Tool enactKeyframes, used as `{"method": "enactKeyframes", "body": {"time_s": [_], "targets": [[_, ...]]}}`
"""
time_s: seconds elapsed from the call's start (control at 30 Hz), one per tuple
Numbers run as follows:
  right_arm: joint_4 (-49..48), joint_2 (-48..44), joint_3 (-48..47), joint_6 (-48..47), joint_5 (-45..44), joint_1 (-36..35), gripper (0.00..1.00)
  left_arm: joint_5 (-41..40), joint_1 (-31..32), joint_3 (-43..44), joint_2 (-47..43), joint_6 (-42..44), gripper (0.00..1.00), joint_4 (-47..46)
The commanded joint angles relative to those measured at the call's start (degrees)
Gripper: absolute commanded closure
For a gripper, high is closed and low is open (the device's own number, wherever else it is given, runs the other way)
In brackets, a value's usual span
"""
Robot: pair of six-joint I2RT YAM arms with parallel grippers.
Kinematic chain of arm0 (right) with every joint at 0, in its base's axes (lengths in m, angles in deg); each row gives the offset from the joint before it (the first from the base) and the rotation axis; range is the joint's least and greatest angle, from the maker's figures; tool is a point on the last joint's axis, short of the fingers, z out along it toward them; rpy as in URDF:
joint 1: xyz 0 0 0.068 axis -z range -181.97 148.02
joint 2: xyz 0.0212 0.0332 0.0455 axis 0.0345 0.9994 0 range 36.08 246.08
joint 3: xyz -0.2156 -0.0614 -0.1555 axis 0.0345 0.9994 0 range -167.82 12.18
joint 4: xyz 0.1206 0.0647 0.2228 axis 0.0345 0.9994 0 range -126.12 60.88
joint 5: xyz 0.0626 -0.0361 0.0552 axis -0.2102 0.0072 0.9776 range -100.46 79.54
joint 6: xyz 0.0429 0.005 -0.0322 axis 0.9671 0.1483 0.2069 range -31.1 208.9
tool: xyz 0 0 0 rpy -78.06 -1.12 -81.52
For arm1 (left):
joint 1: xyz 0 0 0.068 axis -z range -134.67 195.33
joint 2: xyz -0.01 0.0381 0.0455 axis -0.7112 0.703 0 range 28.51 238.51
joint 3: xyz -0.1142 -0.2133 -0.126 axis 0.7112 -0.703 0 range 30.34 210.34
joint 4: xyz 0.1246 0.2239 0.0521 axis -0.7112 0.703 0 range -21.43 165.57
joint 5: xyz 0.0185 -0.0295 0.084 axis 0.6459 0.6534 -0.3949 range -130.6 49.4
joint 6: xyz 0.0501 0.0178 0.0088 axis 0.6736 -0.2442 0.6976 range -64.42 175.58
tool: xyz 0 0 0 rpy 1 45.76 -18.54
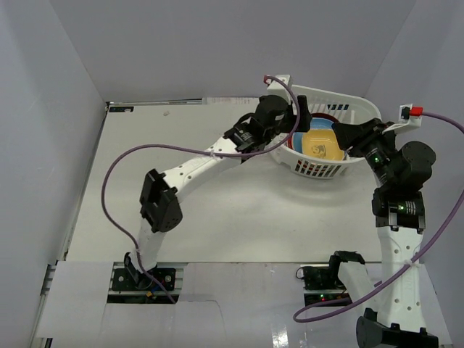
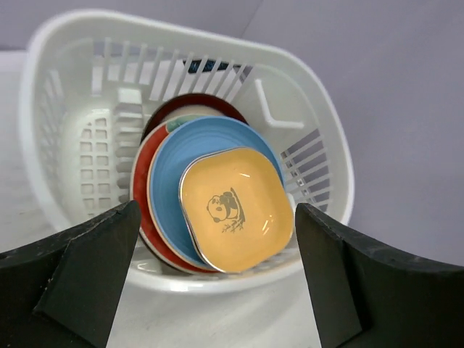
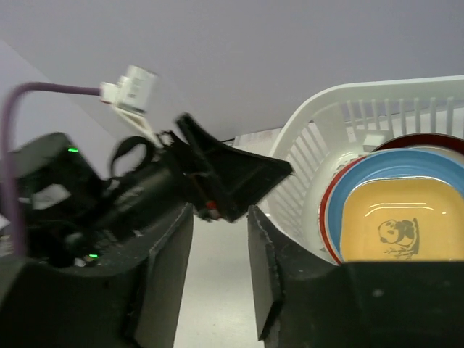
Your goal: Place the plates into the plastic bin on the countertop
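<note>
pincer, left (image 2: 217, 212): jaws spread wide, nothing between them, facing the bin's open mouth.
pincer, right (image 3: 220, 217): jaws narrowly apart, empty, just beside the bin's rim.
yellow plate (image 2: 235, 210): squarish, panda print, on top of the stack, resting on a blue plate (image 2: 170, 181).
plastic bin (image 2: 319, 123): at the far right of the countertop (image 1: 217, 217), holding every plate i can see.
my judgement: the step is backing out. i would draw each arm away one at a time, clear of the lattice wall, so nothing nudges the stack.
</note>
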Motion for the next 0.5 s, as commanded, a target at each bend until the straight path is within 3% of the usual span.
{"method": "enactKeyframes", "body": {"time_s": [0.0,0.1,0.13,0.17,0.23,0.27,0.3,0.47], "targets": [[-2.17,-1.99,0.42,-0.17,5.06,0.01,0.54,-1.07,-0.06,-7.09,-18.68,6.89,0.02,-4.59],[-5.24,-3.31,5.68,-0.26,12.17,0.01,0.36,-0.72,-0.06,-22.54,-33.43,10.06,0.02,-5.99],[-6.13,-3.75,7.36,-0.09,13.68,-0.07,0.26,0.59,-0.06,-27.46,-37.82,10.59,0.02,-6.87],[-6.66,-4.19,9.03,0.35,14.57,-0.07,0.2,1.39,-0.06,-37.86,-42.3,11.55,0.02,-7.93],[-7.27,-5.94,14.46,1.23,15.02,-0.16,0.03,2.89,0.02,-46.97,-55.49,11.04,0.02,-8.29],[-6.76,-6.56,16.24,1.67,12.32,-0.25,0.05,3.06,0.02,-54.76,-59.71,10.16,0.02,-7.68],[-6.32,-8.22,17.82,1.85,11.25,-0.34,0.09,2.63,0.02,-58.23,-67.58,9.2,0.02,-5.32],[-1.39,-13.15,28.37,-2.19,11.66,-1.39,0.1,-2.54,0.02,-73.1,-88.11,1.29,0.02,4.7]]}}
